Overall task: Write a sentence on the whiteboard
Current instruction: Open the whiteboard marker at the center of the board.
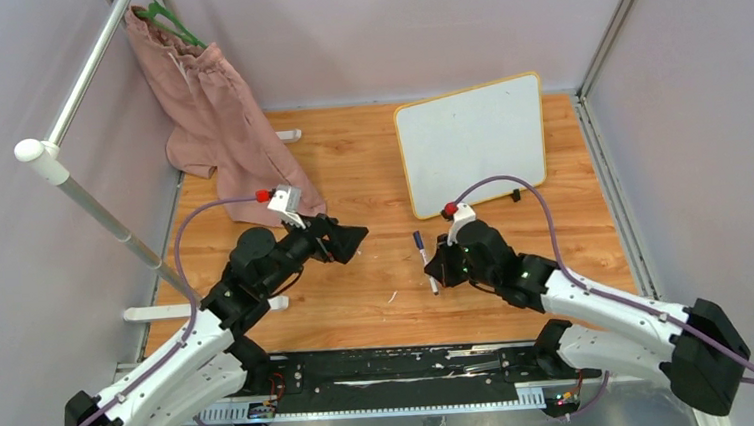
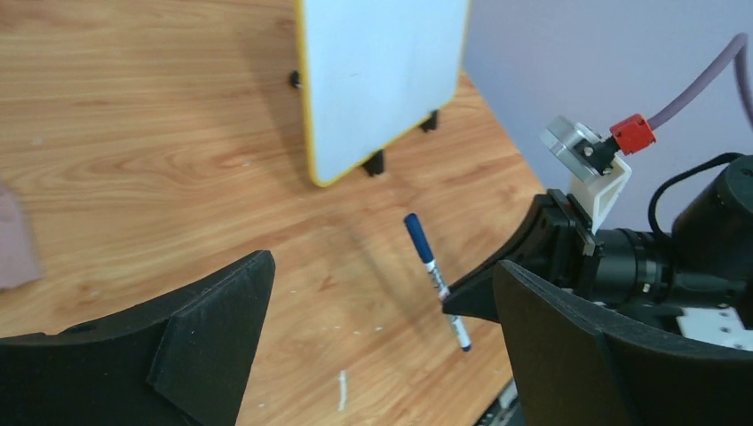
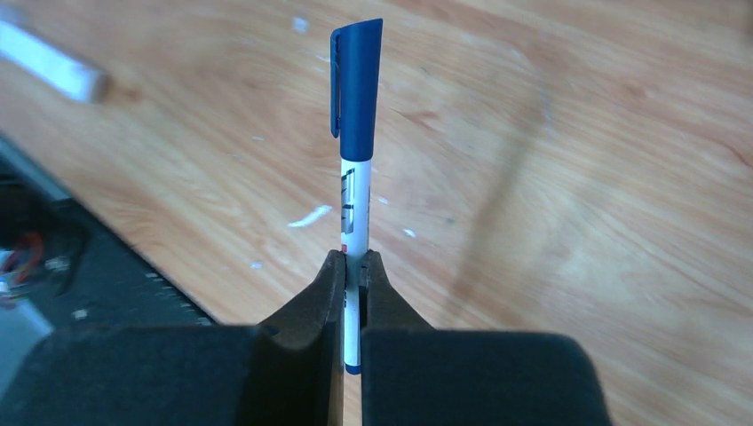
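Wood table (image 1: 359,304), grey walls round it. R gripper (image 3: 353,259) is clamped tight on the marker (image 3: 355,191) near its tail end, blue cap on and pointing toward the back. L gripper (image 1: 353,239) is spread wide w/ nothing in it, left of the marker and apart from it. Whiteboard (image 1: 473,141) stands tilted on its black feet at back right, beyond the marker, face plain white from here. Pink cloth (image 1: 216,124) hangs back left, reaching down to the table.
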Controlling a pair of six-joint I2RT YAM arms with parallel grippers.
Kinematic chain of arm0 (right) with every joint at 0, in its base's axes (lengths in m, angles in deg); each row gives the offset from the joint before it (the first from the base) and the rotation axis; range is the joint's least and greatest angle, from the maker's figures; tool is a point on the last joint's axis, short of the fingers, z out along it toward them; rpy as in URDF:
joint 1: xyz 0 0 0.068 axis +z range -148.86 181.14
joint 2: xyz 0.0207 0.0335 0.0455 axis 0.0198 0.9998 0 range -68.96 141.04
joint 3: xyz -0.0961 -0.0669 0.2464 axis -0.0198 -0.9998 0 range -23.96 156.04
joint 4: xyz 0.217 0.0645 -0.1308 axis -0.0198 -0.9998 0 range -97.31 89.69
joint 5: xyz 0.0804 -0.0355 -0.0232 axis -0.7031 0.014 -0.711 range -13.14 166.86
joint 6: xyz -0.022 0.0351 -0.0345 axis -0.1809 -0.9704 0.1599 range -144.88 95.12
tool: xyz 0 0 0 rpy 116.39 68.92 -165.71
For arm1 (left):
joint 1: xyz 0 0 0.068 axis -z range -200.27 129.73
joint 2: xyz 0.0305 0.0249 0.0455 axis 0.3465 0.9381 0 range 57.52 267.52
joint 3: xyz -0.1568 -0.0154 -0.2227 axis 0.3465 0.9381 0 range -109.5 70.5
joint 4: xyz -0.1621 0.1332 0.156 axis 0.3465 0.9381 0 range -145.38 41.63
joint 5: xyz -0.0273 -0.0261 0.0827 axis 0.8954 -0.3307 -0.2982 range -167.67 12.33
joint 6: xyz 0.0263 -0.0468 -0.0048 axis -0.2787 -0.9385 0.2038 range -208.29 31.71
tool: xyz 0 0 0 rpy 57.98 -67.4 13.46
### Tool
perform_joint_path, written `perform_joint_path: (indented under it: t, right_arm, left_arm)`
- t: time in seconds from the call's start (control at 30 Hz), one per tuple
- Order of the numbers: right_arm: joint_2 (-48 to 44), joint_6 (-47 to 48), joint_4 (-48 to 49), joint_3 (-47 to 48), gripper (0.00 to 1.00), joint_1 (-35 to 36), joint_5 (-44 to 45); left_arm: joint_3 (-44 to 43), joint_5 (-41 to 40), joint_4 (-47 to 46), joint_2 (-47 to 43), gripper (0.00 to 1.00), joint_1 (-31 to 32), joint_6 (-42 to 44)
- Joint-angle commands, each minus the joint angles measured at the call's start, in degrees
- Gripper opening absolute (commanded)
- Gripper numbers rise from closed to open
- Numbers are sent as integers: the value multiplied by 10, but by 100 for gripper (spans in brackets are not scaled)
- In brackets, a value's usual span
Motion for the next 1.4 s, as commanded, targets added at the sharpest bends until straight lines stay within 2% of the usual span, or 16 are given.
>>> perform_joint_path:
  t: [0.0,0.17,0.27,0.6,0.73,1.03,1.2,1.3,1.37]
  right_arm:
    - [-56,23,81,-1,0,2,-99]
    - [-75,47,83,39,0,14,-149]
    - [-76,51,90,59,0,23,-152]
    - [-62,54,127,89,0,43,-174]
    - [-56,58,128,92,0,49,-174]
    - [-62,65,124,96,0,55,-163]
    - [-65,66,121,95,0,57,-154]
    - [-65,69,118,95,0,58,-150]
    - [-67,71,116,94,0,59,-150]
  left_arm:
    - [-5,121,-103,28,99,-3,-61]
    - [-19,199,-154,78,99,-3,-87]
    - [-32,240,-163,111,93,-3,-98]
    - [-45,241,-172,123,82,-3,-113]
    - [-45,252,-206,133,76,-3,-137]
    - [-44,284,-253,168,50,-3,-174]
    - [-41,291,-253,171,43,-2,-180]
    - [-36,291,-253,169,29,-3,-182]
    - [-34,291,-253,167,15,-3,-182]
